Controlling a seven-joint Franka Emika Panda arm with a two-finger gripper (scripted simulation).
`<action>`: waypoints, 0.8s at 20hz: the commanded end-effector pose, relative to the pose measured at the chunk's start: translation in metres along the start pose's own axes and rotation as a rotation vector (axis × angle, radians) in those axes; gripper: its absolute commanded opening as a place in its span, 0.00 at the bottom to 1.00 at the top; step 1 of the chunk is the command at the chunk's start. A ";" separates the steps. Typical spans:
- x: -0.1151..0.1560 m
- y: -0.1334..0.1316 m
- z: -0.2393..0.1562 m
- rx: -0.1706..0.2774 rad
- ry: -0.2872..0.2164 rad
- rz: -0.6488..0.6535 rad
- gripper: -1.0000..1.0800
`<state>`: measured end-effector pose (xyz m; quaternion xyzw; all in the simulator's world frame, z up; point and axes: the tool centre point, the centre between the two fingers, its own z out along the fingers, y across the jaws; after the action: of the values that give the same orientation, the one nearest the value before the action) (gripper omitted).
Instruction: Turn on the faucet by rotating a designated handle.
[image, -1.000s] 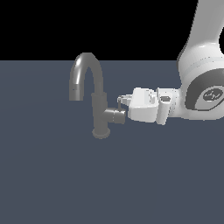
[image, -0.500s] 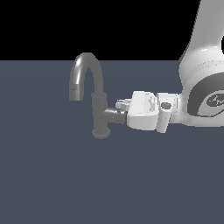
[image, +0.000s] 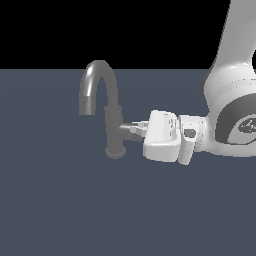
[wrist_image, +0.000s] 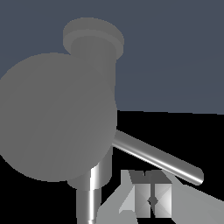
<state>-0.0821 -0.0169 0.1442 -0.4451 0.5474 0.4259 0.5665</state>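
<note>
The dark grey faucet (image: 114, 122) stands upright, its arched spout (image: 98, 80) curving toward the exterior view's left and its round base flange (image: 116, 152) on the floor. A stubby handle (image: 126, 131) juts from the body toward the exterior view's right. My gripper (image: 137, 131) reaches in horizontally from that side, fingertips at the handle's end. In the wrist view the handle's round end face (wrist_image: 52, 127) fills the frame and its thin lever rod (wrist_image: 157, 157) slants out beside my gripper (wrist_image: 151, 197). The fingers are pressed together with nothing between them, just beside the rod.
The faucet stands on a flat blue-grey surface (image: 60, 210). My white arm (image: 232, 110) occupies the exterior view's right side. The base flange (wrist_image: 93, 37) shows beyond the handle in the wrist view.
My gripper has moved lower and slightly toward the exterior view's left, beside the handle. The faucet's spout and body have not moved.
</note>
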 end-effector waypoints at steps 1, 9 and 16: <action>0.019 0.009 -0.001 0.001 0.004 0.020 0.00; 0.056 0.024 -0.002 0.000 0.004 0.036 0.00; 0.059 0.006 -0.001 -0.002 -0.003 0.012 0.00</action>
<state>-0.0870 -0.0154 0.0986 -0.4448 0.5416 0.4312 0.5683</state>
